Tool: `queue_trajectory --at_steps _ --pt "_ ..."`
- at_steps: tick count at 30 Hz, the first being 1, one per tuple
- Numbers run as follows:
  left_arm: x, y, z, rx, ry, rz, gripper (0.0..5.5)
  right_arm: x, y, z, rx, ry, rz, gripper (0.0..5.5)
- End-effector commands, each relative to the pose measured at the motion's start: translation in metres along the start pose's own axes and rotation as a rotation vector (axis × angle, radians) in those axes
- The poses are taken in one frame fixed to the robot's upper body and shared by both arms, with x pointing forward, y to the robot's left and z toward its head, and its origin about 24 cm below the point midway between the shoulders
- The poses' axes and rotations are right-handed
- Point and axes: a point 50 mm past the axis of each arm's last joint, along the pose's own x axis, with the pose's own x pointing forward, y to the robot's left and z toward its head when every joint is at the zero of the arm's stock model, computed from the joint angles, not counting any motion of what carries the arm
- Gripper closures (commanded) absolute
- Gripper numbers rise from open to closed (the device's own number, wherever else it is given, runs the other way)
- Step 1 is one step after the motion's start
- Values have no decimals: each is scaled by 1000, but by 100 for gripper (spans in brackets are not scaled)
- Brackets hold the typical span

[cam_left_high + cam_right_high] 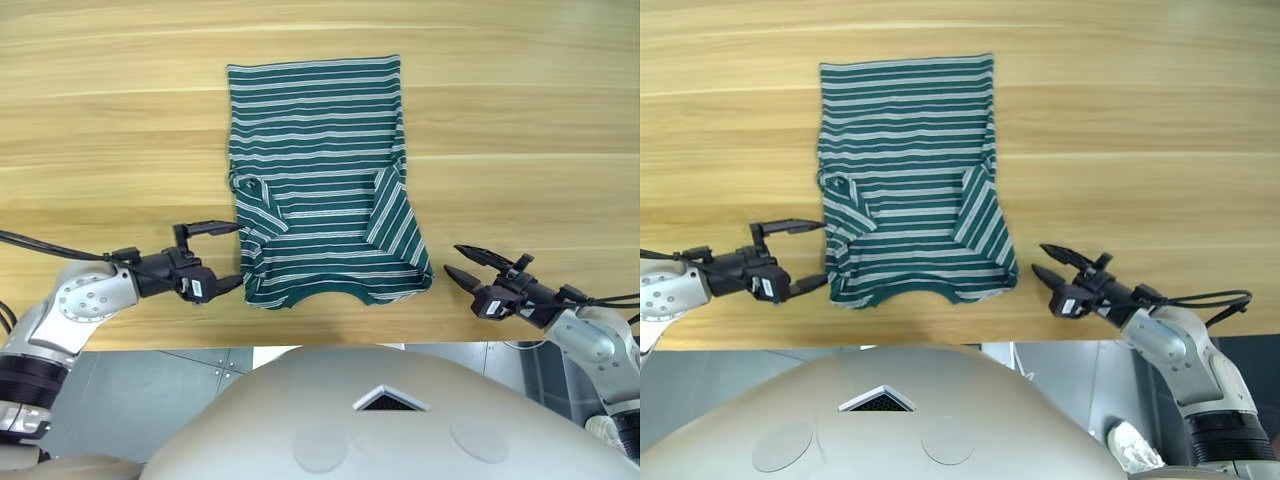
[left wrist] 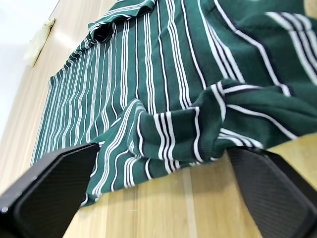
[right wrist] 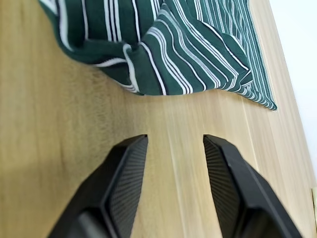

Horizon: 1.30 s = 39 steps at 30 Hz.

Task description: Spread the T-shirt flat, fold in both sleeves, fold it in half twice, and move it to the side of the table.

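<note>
Head view: dark-green, white-striped cotton T-shirt (image 1: 320, 170) lies flat mid light wooden table (image 1: 520, 120), both sleeves folded in, collar end nearest the robot. Left gripper (image 1: 238, 255) is open, straddling the near-left corner. Right gripper (image 1: 452, 258) is open, just short of the near-right corner. Left wrist: the bunched corner sits between the fingers (image 2: 54, 188), so bite sleeve and body together. Right wrist: fingers (image 3: 124, 173) are spread with bare wood before the corner. I'd close that gap first, then lift both corners level toward the far hem.

I see the green, white-striped T-shirt (image 1: 318, 175) lying flat at centre frame on the tabletop (image 1: 520, 120), both sleeves folded inward.
</note>
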Motion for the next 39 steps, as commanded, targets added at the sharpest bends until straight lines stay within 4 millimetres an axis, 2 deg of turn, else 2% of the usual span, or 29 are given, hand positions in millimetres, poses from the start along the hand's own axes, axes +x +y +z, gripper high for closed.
queue_trajectory --at_steps 1,10,17,23,27,31,39 --pt "14 -47 -5 -97 32 -240 88 1 0 -1 -11 6 27 339" --pt "9 -56 -2 -121 35 -290 253 3 -6 1 -48 -14 63 339" --pt "7 -52 2 -103 25 -269 358 1 -2 15 -91 -83 166 339" --pt "7 -52 9 -109 -4 -256 471 9 -10 25 -143 -144 204 339" --pt "8 -54 10 -124 -5 -241 539 21 -17 23 -171 -162 229 339" --pt "10 -54 11 -130 -16 -233 548 28 -17 18 -173 -157 214 339" --pt "11 -54 9 -147 -23 -199 548 20 -29 19 -147 -170 136 464"
